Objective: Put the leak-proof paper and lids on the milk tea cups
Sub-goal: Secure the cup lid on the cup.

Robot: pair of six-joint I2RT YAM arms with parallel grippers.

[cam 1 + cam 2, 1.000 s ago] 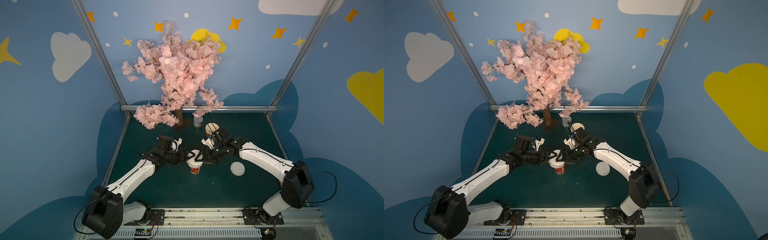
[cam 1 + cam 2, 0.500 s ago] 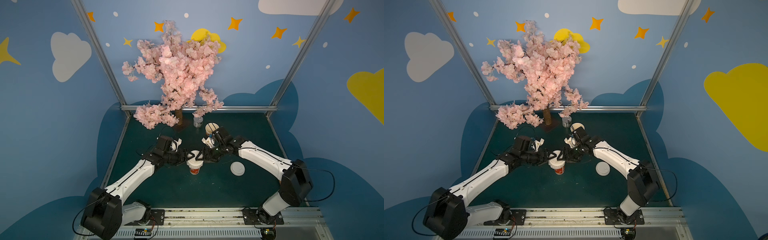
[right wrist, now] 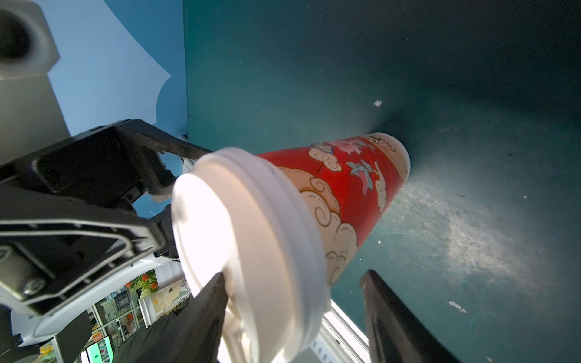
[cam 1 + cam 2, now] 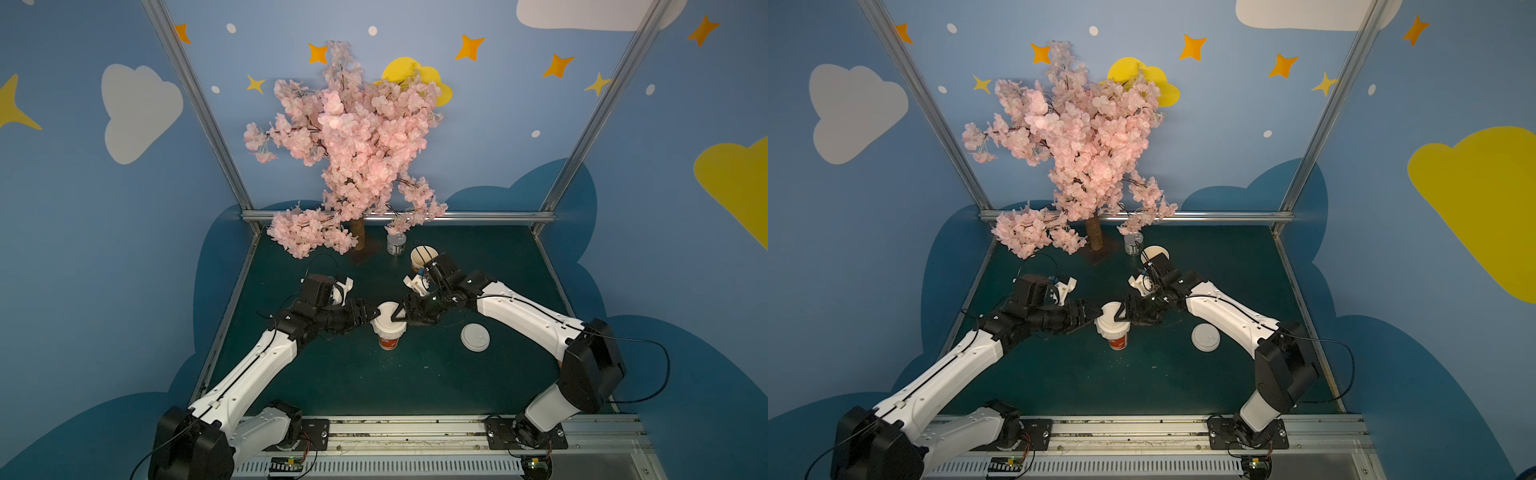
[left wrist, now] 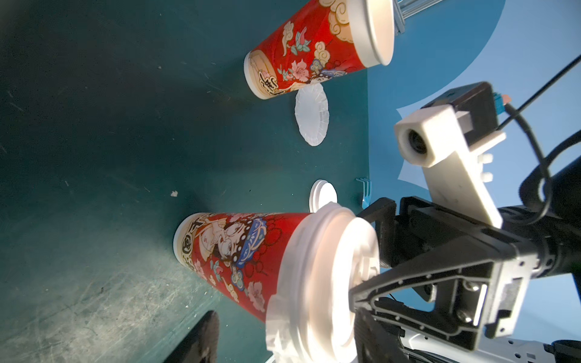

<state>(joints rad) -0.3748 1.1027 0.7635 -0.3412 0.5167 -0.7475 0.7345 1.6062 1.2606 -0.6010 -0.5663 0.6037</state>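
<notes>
Top views first. Two cups on the green table (image 4: 415,395): the near cup (image 4: 389,341) stands mid-table under a white lid (image 4: 386,316), and the far cup (image 4: 423,254) stands open at the back. One grey can (image 4: 396,243) sits beside it, under one pink tree (image 4: 353,145). A spare lid (image 4: 475,337) lies flat, right of the near cup. Two arms meet there, left gripper (image 4: 373,316) and right gripper (image 4: 400,316), one each side, tips at the lid. Both top views give the same count.

Left wrist view: two cups, two lids, two papers. The loose paper (image 5: 312,118) lies flat just beside the far cup's (image 5: 295,53) foot. The trapped paper (image 5: 278,327) is on the near cup (image 5: 239,248), its crinkled edge poking out beneath the lid (image 5: 327,283). The right gripper (image 5: 358,254) is spread, one tip on the lid top. Two left fingers show, one clear of the cup and one at the lid.

Right wrist view: one cup, one lid. The right gripper (image 3: 294,276) stands wide, one finger on the lid and one off the cup's side. The left gripper (image 3: 185,198), opposite, is spread too.
</notes>
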